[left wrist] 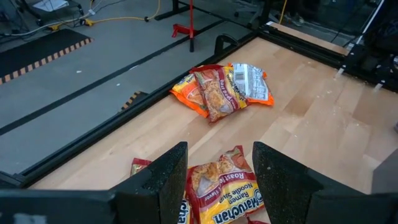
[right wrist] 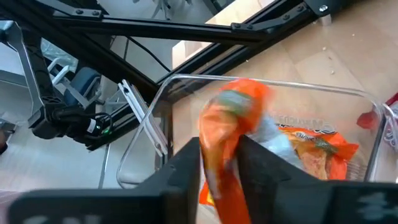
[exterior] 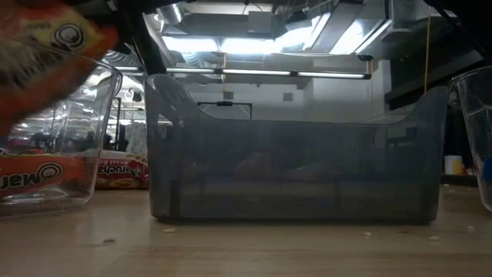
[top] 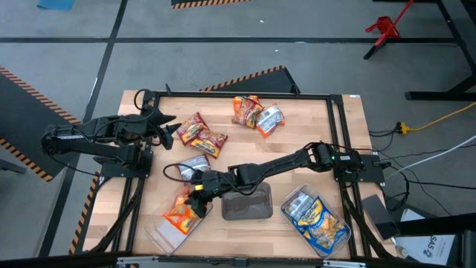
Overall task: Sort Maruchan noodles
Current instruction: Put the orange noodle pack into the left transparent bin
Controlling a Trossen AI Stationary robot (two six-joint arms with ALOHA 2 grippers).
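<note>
My right gripper (top: 195, 195) reaches across the table and is opening to let go of an orange noodle packet (right wrist: 231, 118), over the clear tray (top: 160, 232) at the near left. Another orange packet (right wrist: 314, 146) lies flat in that tray. My left gripper (top: 172, 132) is open and hangs high beside two dark red packets (top: 201, 135) on the table's left. In the left wrist view its fingers stand either side of one packet (left wrist: 219, 186) without touching. Several more packets (top: 256, 114) lie piled near the far edge. A pale packet (top: 195, 164) lies beside the right arm. My right gripper is letting go of the orange packet between its two fingers (right wrist: 186, 163), at the part of the crumpled packet (right wrist: 222, 168) nearest the wrist. The packet is lifted clear and juts out past the fingertips over the clear tray, shown high in the low view (exterior: 46, 42).
A dark empty tray (top: 247, 206) stands at the near middle, right beside my right gripper. A clear tray (top: 343, 240) holding blue-and-yellow packets sits at the near right. A black frame rail (top: 223, 94) runs round the wooden table top. Bare wood lies between the piles.
</note>
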